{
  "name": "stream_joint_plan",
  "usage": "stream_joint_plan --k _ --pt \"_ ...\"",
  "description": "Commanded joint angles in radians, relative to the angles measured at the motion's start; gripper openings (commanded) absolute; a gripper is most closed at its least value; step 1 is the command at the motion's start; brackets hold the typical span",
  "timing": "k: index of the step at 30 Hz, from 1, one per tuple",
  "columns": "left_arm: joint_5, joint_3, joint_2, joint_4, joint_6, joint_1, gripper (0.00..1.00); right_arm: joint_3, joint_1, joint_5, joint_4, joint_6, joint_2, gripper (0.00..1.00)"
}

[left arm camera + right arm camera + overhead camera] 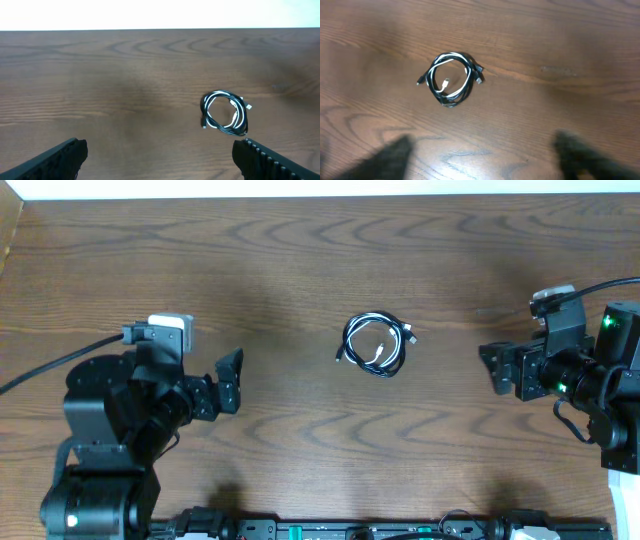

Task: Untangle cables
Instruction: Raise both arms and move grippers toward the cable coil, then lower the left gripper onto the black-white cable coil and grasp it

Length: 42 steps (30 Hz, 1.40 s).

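At the middle of the table [300,260], the cables [376,345] lie coiled together, between your two grippers and well apart from both.
The white cord and black cords form one nearly round ring, so you get no clear long axis; one plug end pokes out toward the left gripper [231,378], another toward the right gripper [491,368]. Both grippers stand spread wide, holding and touching nothing.

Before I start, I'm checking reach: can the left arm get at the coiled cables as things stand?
Probably yes: nothing lies between the cables and the open left tool, though the stretch looks long.
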Motion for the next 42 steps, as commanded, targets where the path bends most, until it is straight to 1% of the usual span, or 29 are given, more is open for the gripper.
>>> stream_joint_plan --k 1,2,3,4,5,6,7,8,9,11,18,19,21,24,26,29,30,31,33,34,35,36,38,41,42 --pt "0.008 -0.010 0.069 0.018 -0.003 0.003 0.91 0.024 -0.003 -0.002 0.004 -0.005 0.015 0.99" --pt "0.009 -0.010 0.094 0.028 -0.003 0.003 0.85 0.024 -0.003 -0.002 0.006 -0.005 0.020 0.99" --pt "0.011 -0.010 0.117 0.038 -0.004 0.003 0.69 0.024 -0.003 -0.002 0.009 -0.005 0.028 0.99" --pt "0.028 -0.010 0.146 0.050 -0.010 0.003 0.59 0.024 -0.003 -0.002 0.012 -0.005 0.036 0.99" --pt "0.066 -0.010 0.178 0.066 -0.010 0.003 0.52 0.024 -0.003 -0.002 0.016 -0.005 0.045 0.99" --pt "0.107 -0.010 0.204 0.080 -0.010 0.003 0.51 0.024 -0.003 -0.002 0.019 -0.005 0.055 0.99" --pt "0.166 -0.010 0.242 0.100 -0.010 0.003 0.51 0.024 -0.003 -0.003 0.024 -0.004 0.066 0.99" --pt "0.209 -0.010 0.271 0.114 -0.010 0.003 0.61 0.024 -0.003 -0.016 0.027 -0.005 0.079 0.99" --pt "0.256 -0.010 0.306 0.129 -0.010 0.003 0.74 0.024 -0.003 -0.027 0.033 -0.005 0.090 0.99" --pt "0.314 -0.010 0.365 0.150 -0.010 0.003 0.85 0.024 -0.003 -0.034 0.044 -0.005 0.113 0.99" --pt "0.429 -0.010 0.546 0.152 -0.025 0.000 0.86 0.024 -0.003 -0.005 0.051 -0.004 0.204 0.99" --pt "0.437 -0.010 0.560 0.152 -0.024 -0.003 0.87 0.024 -0.003 0.000 0.051 -0.005 0.217 0.99" --pt "0.459 -0.010 0.582 0.150 -0.023 -0.015 0.92 0.024 -0.003 0.002 0.055 -0.004 0.244 0.99" --pt "0.472 -0.010 0.595 0.158 0.019 -0.053 0.93 0.024 -0.003 0.014 0.070 0.003 0.282 0.99" --pt "0.472 -0.010 0.594 0.164 0.034 -0.082 0.93 0.024 -0.003 0.072 0.083 0.068 0.301 0.99" --pt "0.472 -0.010 0.592 0.183 0.093 -0.148 0.94 0.024 -0.002 0.217 0.107 0.214 0.327 0.99" --pt "0.462 -0.010 0.592 0.200 0.110 -0.171 0.94 0.024 -0.002 0.296 0.113 0.282 0.334 0.99" --pt "0.419 -0.010 0.592 0.224 0.111 -0.200 0.94 0.024 -0.002 0.388 0.111 0.356 0.339 0.99" --pt "0.275 -0.010 0.592 0.269 0.072 -0.255 0.94 0.024 -0.002 0.561 0.095 0.496 0.346 0.99" --pt "0.188 -0.010 0.592 0.288 0.037 -0.282 0.95 0.024 -0.002 0.618 0.087 0.537 0.348 0.99" --pt "0.089 -0.010 0.592 0.306 -0.005 -0.311 0.97 0.024 -0.002 0.658 0.085 0.559 0.349 0.99" --pt "0.000 -0.010 0.592 0.320 -0.036 -0.340 0.99 0.024 -0.002 0.673 0.086 0.561 0.349 0.99" --pt "-0.126 -0.010 0.592 0.342 -0.075 -0.386 0.98 0.024 -0.003 0.675 0.095 0.561 0.349 0.99" --pt "-0.233 -0.010 0.600 0.380 -0.112 -0.436 0.98 0.024 -0.002 0.647 0.125 0.539 0.351 0.99" --pt "-0.248 -0.010 0.607 0.393 -0.123 -0.447 0.98 0.024 -0.003 0.596 0.148 0.485 0.351 0.99"
